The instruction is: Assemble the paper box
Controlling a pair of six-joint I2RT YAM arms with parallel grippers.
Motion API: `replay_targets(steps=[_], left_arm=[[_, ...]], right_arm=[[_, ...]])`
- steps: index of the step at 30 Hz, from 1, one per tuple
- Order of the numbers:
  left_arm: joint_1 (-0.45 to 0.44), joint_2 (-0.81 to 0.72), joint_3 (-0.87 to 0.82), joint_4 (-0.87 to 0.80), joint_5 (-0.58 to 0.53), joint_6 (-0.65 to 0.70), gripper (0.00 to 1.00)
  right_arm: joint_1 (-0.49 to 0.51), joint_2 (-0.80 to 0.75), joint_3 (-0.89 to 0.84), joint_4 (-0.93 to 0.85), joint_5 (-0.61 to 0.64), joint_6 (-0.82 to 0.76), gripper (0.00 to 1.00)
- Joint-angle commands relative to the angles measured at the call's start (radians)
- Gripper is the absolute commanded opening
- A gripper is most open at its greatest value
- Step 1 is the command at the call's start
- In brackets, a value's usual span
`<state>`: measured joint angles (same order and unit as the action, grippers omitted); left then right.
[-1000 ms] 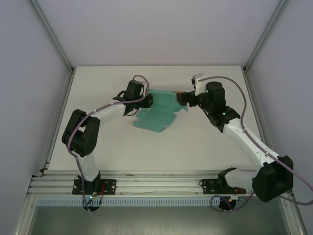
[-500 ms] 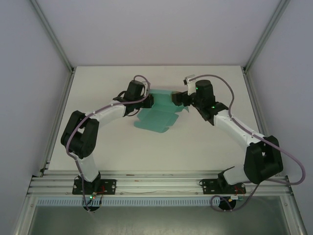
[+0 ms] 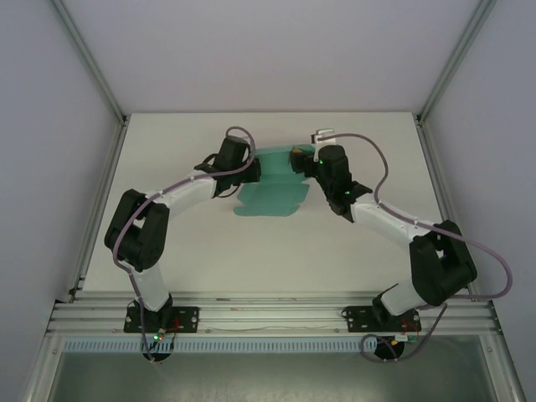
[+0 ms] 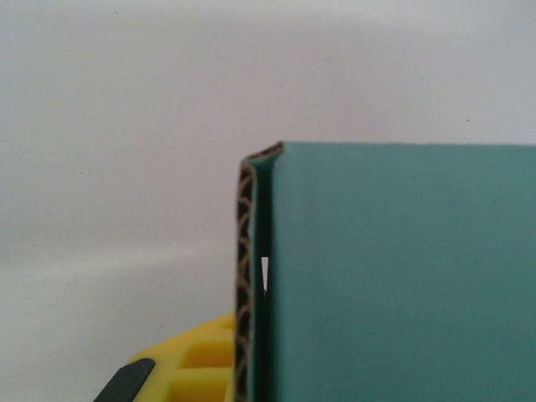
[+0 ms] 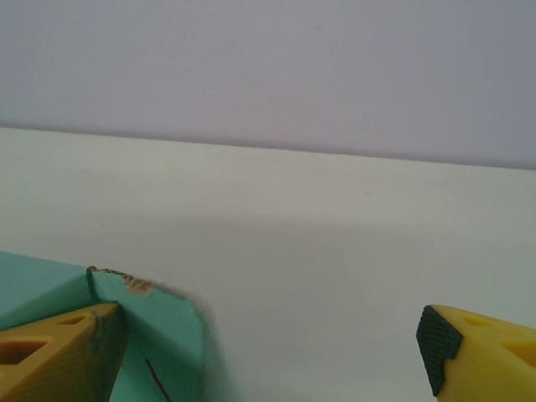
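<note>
— Where's the paper box (image 3: 268,201)?
— Mid-worktop (image 3: 251,251), partly folded. My left jaws pinch its far-left edge; my right jaws stand wide apart at its far-right flap.

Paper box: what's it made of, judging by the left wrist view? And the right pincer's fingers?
The paper box: corrugated card with a matte teal face; its cut edge shows brown wavy fluting. Fingers of the right pincer: probably moulded yellow plastic with recessed pockets; the dark tip pad looks rubbery.
</note>
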<state>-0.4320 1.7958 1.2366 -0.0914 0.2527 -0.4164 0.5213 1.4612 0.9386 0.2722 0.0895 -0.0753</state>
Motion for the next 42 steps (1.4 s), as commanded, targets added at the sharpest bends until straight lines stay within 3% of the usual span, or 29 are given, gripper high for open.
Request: replay_targets(steps=[1, 5, 12, 16, 21, 28, 36, 42], left_arm=[[-0.016, -0.013, 0.034, -0.028, -0.016, 0.028, 0.0], [-0.007, -0.029, 0.019, -0.021, -0.021, 0.04, 0.0], [-0.002, -0.038, 0.022, -0.05, -0.056, 0.056, 0.0], [-0.002, -0.035, 0.029, -0.059, -0.065, 0.051, 0.0], [-0.002, -0.031, 0.028, -0.061, -0.059, 0.057, 0.0], [-0.006, -0.023, 0.027, -0.064, -0.015, 0.08, 0.0], [-0.017, -0.008, 0.028, -0.053, -0.003, 0.036, 0.0], [-0.018, 0.018, 0.046, -0.063, -0.002, 0.013, 0.0]], right_arm=[[0.0, -0.115, -0.015, -0.162, 0.03, -0.013, 0.92], [-0.023, -0.193, -0.036, -0.364, -0.026, -0.04, 0.94], [-0.08, -0.246, -0.102, -0.475, -0.076, 0.023, 0.94], [-0.081, -0.248, -0.139, -0.448, -0.132, 0.032, 0.94], [-0.088, -0.24, -0.169, -0.4, -0.105, 0.058, 0.94], [-0.09, -0.196, -0.162, -0.193, -0.103, 0.065, 0.94], [-0.072, 0.006, -0.059, -0.082, -0.268, 0.037, 0.95], [-0.037, 0.103, -0.034, 0.037, -0.173, 0.05, 0.95]])
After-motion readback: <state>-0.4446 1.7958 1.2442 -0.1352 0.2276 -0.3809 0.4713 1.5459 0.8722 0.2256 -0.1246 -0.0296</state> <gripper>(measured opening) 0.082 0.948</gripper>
